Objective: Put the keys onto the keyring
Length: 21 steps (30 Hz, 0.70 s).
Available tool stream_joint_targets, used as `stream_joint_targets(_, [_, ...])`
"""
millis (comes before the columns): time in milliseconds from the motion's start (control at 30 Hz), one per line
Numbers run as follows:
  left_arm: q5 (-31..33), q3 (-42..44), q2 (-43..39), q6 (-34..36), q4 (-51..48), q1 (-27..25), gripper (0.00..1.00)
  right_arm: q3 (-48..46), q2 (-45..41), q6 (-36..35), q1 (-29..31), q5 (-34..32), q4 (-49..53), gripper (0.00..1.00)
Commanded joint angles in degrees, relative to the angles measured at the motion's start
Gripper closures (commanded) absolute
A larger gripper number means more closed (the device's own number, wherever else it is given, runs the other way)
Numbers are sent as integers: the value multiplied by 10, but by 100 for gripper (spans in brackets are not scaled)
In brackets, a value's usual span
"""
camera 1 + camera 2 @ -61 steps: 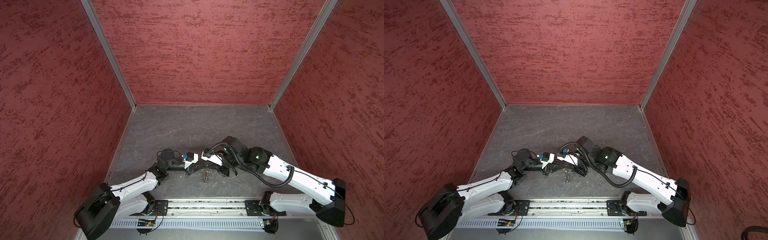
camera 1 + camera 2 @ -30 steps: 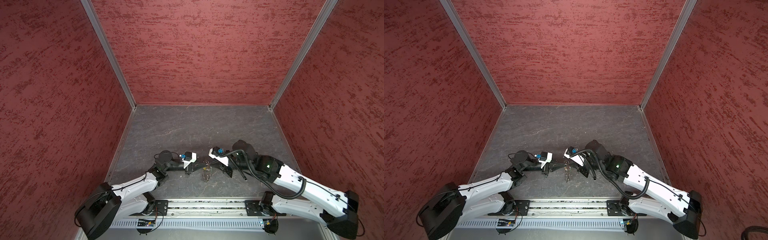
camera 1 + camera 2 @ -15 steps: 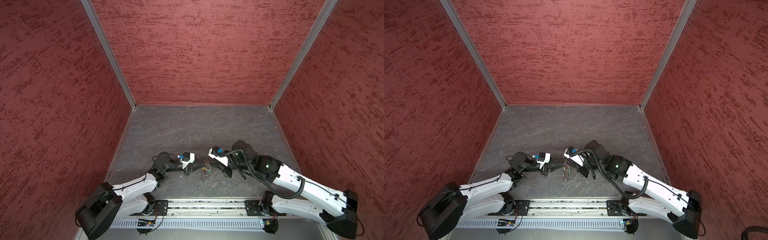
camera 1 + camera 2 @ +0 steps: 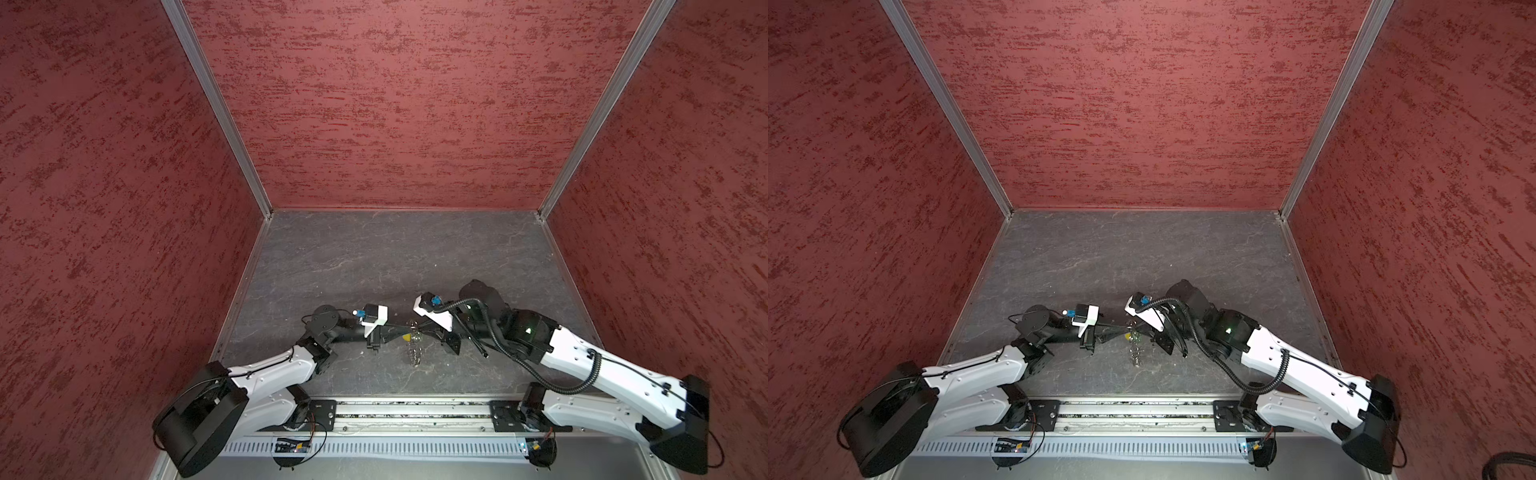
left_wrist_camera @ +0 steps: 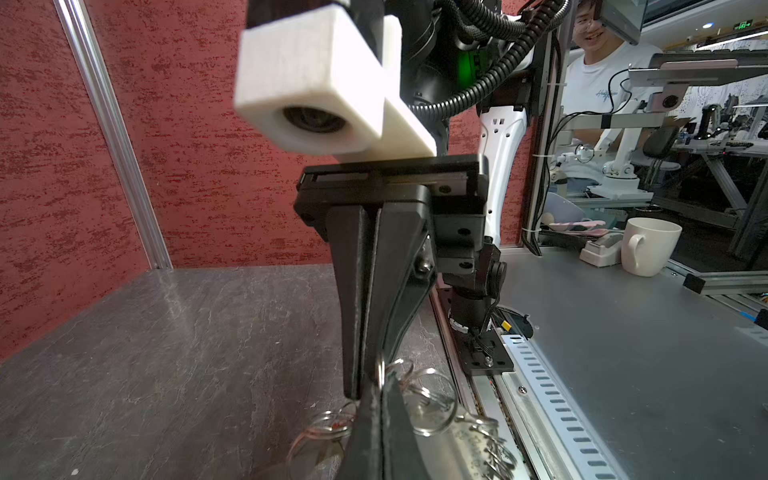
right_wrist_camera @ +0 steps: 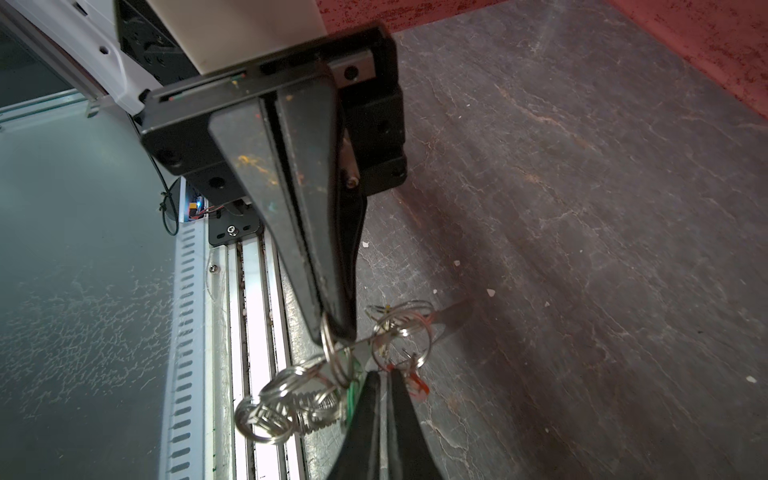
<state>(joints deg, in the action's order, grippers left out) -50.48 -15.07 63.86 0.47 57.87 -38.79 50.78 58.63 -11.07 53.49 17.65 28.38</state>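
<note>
Both grippers meet tip to tip well above the grey table, near its front middle. The keyring (image 4: 414, 355) is a string of silver rings that hangs between them, also seen in a top view as the keyring (image 4: 1136, 353). My left gripper (image 5: 380, 384) is shut on one ring; the right wrist view shows this ring (image 6: 331, 343) pinched at the left gripper (image 6: 336, 326). My right gripper (image 6: 383, 374) is slightly open at the cluster beside the red key (image 6: 419, 384). A green key (image 6: 353, 395) shows beside its finger. A yellow key (image 4: 405, 338) hangs under the tips.
A metal rail (image 4: 415, 415) with both arm bases runs along the table's front edge, close to the hanging rings. Red walls close in the left, back and right sides. Outside the cell stand a white mug (image 5: 648, 245) and a person.
Two seconds ago my right wrist reached further left over the rings; it has drawn back right. Over the last second both grippers have stayed almost still at the ring cluster.
</note>
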Motion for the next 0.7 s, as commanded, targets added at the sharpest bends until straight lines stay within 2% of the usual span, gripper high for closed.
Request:
stream_joint_targets(0, [9, -3, 0, 4, 12, 1, 100, -5, -31, 3, -2, -32, -2, 88])
stream_joint_targets(233, [-1, 0, 3, 11, 20, 0, 100, -18, -46, -1, -2, 19, -41, 78])
stream_joint_targets(367, [-15, 3, 7, 7, 32, -1, 100, -40, -49, -6, -2, 50, -73, 78])
stream_joint_targets(667, [-33, 0, 19, -3, 49, -1, 100, -48, -44, -9, -2, 71, -85, 82])
